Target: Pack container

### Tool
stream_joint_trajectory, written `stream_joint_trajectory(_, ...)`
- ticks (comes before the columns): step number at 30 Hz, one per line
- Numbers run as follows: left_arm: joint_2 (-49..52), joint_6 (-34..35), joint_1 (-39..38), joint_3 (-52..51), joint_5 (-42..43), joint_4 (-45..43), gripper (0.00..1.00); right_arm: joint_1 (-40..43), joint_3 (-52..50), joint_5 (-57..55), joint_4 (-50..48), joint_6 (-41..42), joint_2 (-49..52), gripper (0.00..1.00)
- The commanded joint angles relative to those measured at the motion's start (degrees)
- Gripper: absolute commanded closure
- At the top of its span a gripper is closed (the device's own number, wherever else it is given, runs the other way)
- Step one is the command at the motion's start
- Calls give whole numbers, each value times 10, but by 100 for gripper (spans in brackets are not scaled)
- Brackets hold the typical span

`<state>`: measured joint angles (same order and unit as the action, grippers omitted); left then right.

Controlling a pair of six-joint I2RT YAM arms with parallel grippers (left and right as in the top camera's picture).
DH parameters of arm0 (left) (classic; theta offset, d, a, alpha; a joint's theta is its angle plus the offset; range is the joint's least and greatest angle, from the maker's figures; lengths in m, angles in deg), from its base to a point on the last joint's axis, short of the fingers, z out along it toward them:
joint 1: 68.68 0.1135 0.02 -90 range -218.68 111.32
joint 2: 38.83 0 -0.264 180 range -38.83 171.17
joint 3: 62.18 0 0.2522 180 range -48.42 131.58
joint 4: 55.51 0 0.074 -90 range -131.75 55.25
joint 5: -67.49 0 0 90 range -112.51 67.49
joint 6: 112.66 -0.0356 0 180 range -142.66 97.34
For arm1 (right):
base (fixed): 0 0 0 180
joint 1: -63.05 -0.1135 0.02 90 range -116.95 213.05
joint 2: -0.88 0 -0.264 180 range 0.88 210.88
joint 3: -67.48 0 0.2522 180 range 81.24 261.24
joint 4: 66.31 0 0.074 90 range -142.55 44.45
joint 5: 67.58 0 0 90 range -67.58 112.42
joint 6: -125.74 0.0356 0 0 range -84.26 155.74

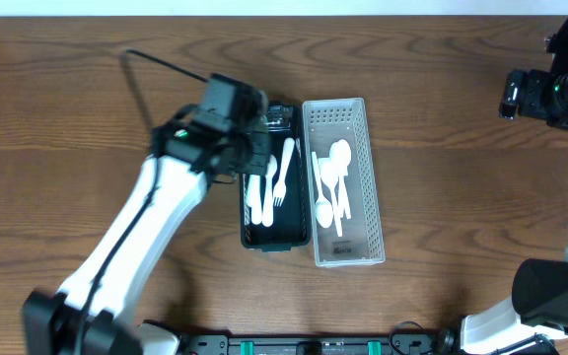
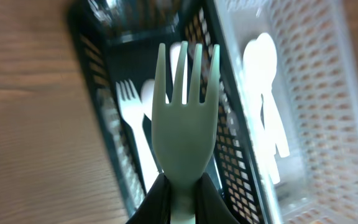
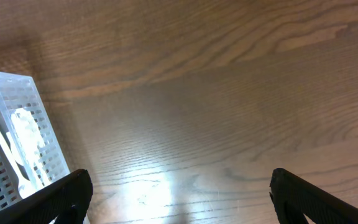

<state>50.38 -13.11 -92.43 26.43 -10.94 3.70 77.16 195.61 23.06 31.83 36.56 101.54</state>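
Resting on wood-grain table [image 1: 442, 118] | black basket [image 1: 276, 243] beside clear basket [image 1: 371, 197]

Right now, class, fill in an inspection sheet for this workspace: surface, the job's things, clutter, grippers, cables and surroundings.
Surface: wooden table, grain visible.
Job's things: black basket holding white forks; white basket alongside it, holding white spoons.
Clutter: nothing seen.
Grippers: left gripper shut on a pale fork, tines pointing over the black basket; right gripper open above bare table, holding nothing.
Cables: black cable on the table's far-left part.
Surroundings: black rail along the table's near edge.
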Motion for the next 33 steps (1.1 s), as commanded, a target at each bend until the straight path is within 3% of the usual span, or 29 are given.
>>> stream_joint_trajectory(1,52,-16,-15,-2,-11,-6,94,-2,2,2,-1,4,1,5)
stream_joint_trajectory(5,110,-16,-20,-2,-11,-19,93,-2,2,2,0,4,1,5)
stream_joint_trajectory(8,143,-16,-20,-2,-11,-21,65,-2,2,2,0,4,1,5)
stream_joint_trajectory(10,150,-17,-20,-2,-11,-21,56,-2,2,2,0,4,1,5)
stream_joint_trajectory(20,98,-88,-20,55,-86,-16,38,-11,2,3,-39,4,-1,3)
stream_joint_trajectory(25,42,-115,-15,89,-188,-53,2,-61,2,4,-110,-4,-4,1)
stream_joint_trajectory(29,9,-115,15,89,-247,-128,2,-124,2,5,-217,-7,-3,1)
stream_joint_trajectory(33,7,-120,78,89,-247,-211,2,-181,2,3,-368,-10,2,1)
